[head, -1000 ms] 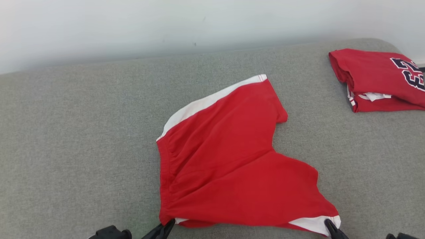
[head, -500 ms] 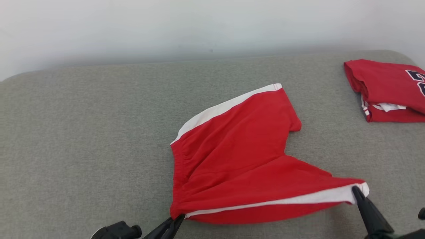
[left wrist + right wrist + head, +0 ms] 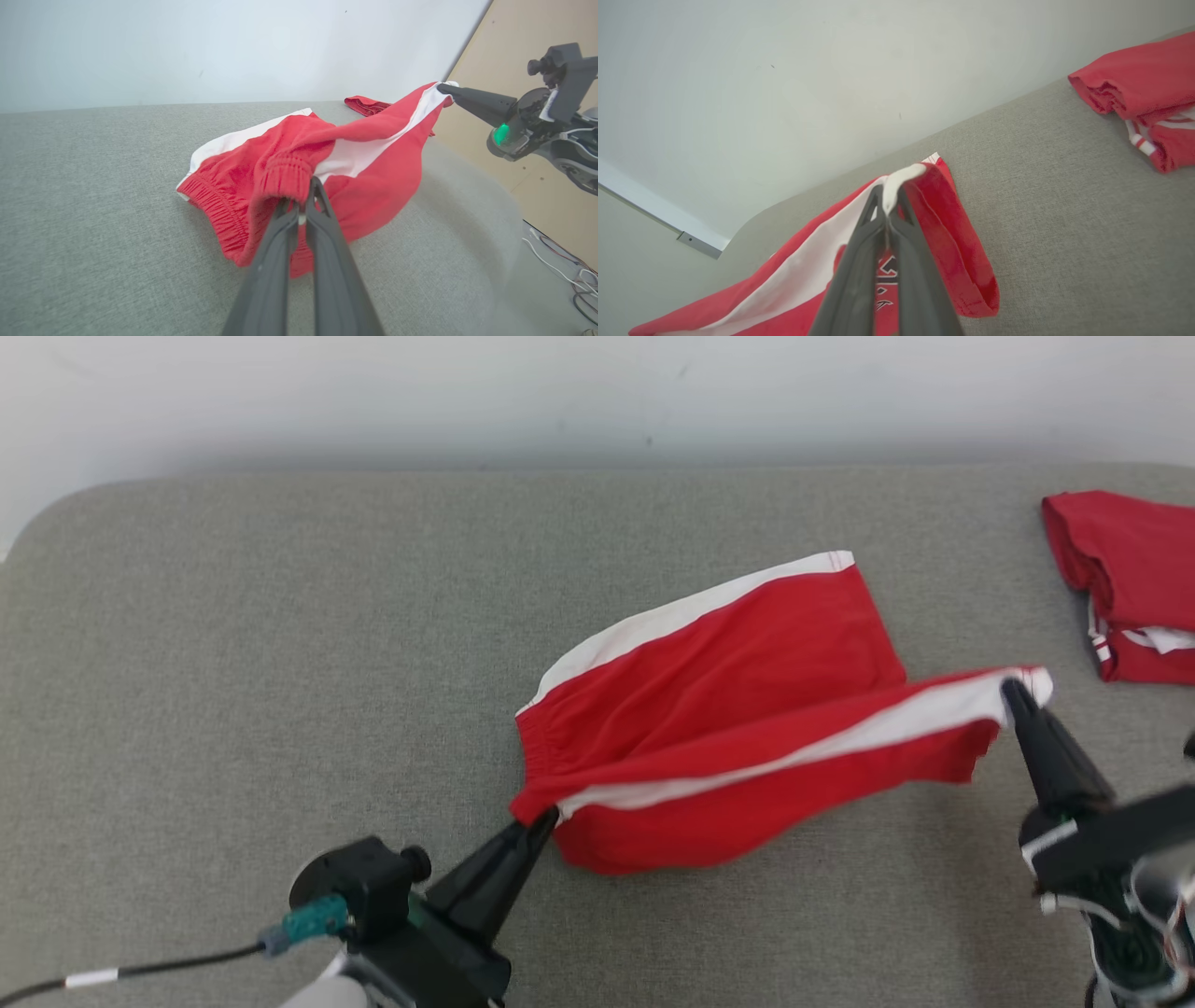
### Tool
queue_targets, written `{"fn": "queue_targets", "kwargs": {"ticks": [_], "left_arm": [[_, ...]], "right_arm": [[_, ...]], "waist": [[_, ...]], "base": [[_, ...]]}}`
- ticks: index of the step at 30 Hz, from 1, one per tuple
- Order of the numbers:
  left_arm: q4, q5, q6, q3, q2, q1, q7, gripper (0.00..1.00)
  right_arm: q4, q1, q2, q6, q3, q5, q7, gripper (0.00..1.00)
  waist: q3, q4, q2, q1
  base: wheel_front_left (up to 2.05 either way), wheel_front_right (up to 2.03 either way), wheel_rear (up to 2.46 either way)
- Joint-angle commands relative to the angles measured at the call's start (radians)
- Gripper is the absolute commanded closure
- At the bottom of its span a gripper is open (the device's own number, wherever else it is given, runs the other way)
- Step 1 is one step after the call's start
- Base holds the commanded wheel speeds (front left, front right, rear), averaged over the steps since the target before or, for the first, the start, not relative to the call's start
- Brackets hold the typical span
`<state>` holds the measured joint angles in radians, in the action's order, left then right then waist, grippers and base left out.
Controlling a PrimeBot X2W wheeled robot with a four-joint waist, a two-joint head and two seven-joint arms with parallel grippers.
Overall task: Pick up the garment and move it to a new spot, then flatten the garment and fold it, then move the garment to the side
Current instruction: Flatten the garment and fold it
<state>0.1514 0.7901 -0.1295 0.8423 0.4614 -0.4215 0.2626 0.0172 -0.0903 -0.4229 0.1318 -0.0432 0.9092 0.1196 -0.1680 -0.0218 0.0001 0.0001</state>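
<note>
the fold looks under way, not finished. the red cotton shorts with white side stripes and an elastic waistband [image 3: 747, 653] lie near the middle of the grey woven upholstered surface [image 3: 233, 663], so the pick-up and the move to a working spot seem done. the far half lies fairly flat on the fabric. the near half is raised off the surface as a taut band between the two grippers, and hangs partly over the flat half without resting on it.

what is left, by my reading: lay the raised edge onto the far striped edge, let go, perhaps fold once more, then shift the bundle to the side. a folded red garment with white trim [image 3: 1120, 579] sits well apart at the right.

the left gripper [image 3: 544, 819] is clenched on the waistband corner at the near left; in the left wrist view the gathered elastic bunches right at its fingertips. the right gripper [image 3: 1009, 690] is clamped on the white-striped hem corner of the leg, above the surface. the right wrist view shows white cloth pinched between its tips, with the red leg hanging just beside and below them.
</note>
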Motion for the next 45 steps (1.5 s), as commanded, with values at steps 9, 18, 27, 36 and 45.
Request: {"fn": "queue_targets", "kwargs": {"ticks": [9, 18, 27, 36, 45], "left_arm": [[0.12, 0.047, 0.0, -0.017, -0.061, -0.15, 0.003, 1.0], [0.229, 0.047, 0.0, -0.009, -0.114, -0.292, 0.003, 1.0], [0.307, 0.031, 0.0, -0.001, -0.143, -0.366, 0.003, 1.0], [0.356, 0.015, 0.0, 0.0, -0.163, -0.39, 0.003, 0.0], [0.338, -0.053, 0.0, -0.099, -0.177, -0.289, 0.003, 0.0]], "right_arm": [[-0.249, -0.332, -0.012, -0.003, 0.067, -0.084, 0.041, 1.0], [-0.531, -0.639, -0.017, -0.003, 0.165, -0.159, 0.001, 1.0], [-0.737, -0.794, 0.004, -0.003, 0.256, -0.209, -0.061, 1.0], [-0.896, -0.881, 0.02, -0.003, 0.325, -0.189, -0.131, 0.0], [-0.945, -0.837, -0.008, -0.003, 0.386, -0.122, -0.183, 0.0]], "waist": [[-0.084, -0.04, -0.0001, -0.0001], [-0.161, -0.069, -0.0001, -0.0001], [-0.211, -0.071, -0.0001, -0.0001], [-0.214, -0.062, -0.0001, -0.0001], [-0.131, -0.057, -0.0001, -0.0001]], "base": [[0.0, 0.0, 0.0], [0.0, 0.0, 0.0], [0.0, 0.0, 0.0], [0.0, 0.0, 0.0], [0.0, 0.0, 0.0]]}}
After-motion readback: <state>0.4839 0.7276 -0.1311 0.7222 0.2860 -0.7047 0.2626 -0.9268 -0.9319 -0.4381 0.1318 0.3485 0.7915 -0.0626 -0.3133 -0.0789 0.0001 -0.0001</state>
